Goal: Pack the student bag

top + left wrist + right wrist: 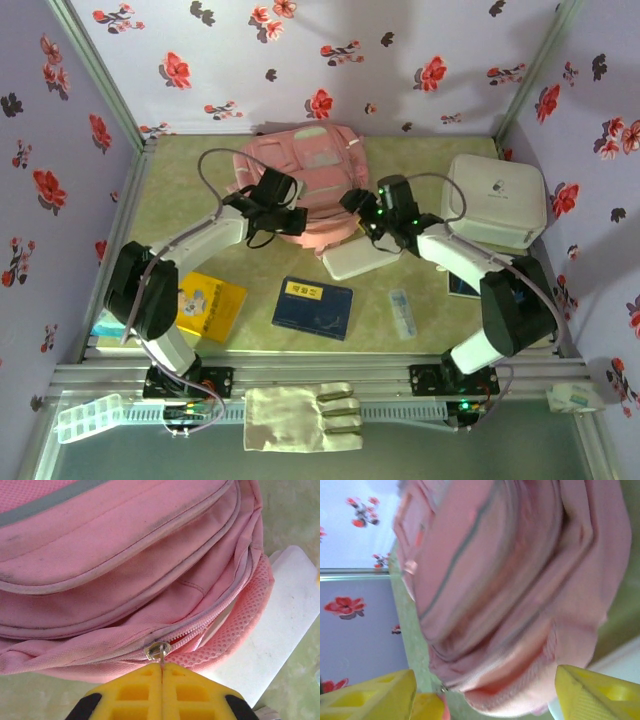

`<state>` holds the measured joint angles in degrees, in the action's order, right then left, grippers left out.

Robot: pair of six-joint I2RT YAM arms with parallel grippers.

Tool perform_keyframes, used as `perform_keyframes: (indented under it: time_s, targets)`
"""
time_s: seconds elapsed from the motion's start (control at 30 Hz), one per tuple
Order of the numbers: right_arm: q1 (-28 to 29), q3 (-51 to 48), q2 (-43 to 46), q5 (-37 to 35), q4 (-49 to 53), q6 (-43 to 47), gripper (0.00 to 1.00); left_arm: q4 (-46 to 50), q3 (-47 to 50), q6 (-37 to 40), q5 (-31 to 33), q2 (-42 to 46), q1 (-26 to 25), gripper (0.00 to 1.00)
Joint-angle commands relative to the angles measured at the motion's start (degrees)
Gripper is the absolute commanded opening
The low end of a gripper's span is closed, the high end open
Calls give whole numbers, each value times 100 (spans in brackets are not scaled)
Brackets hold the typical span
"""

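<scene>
Pink backpack is lying at 12 o'clock on the table. The left gripper is pinching its zipper pull, clenched tight. The right gripper is gaping, empty, at the backpack's 4 o'clock corner. I'd be tugging along the zipper track, free arm pinning fabric.

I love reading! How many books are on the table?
2: a yellow book near the left arm, a blue book to its right. A white slab beside the bag and something half hidden under the right arm could be more.
</scene>
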<state>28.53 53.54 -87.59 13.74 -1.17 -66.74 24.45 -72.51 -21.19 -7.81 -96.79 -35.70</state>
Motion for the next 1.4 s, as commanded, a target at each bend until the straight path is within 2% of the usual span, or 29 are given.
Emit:
perform_keyframes:
  time_s: [0.0,0.27,0.57,0.73,0.87,0.97,1.07,1.2,1.37]
  targets:
    - [137,-215,-94,-215,-418,-773,73,-334,-277,-185,-256,-88,-77,0]
    - [416,-580,-253,-365,-685,-1250,68,-331,-507,-339,-248,-257,-77,0]
    - [425,-479,-870,-196,-1736,-1323,58,-300,-797,-403,-255,-340,-77,0]
    - [390,-379,-1151,-152,-2036,-1270,40,-275,-809,-397,-251,-374,-60,0]
    - [270,-296,-1144,-208,-1921,-1115,17,-176,-778,-294,-230,-362,-12,0]
    - [173,-283,-914,-431,-1563,-881,7,-40,-592,-26,-187,-273,87,0]
    - [72,-249,-620,-705,-1112,-585,2,388,-413,763,-69,-157,152,0]
    - [-63,-176,-369,-908,-757,-336,0,930,-243,1652,366,-88,184,0]
    - [-180,-19,-315,-855,-670,-267,0,1036,-169,1794,466,-186,237,0]
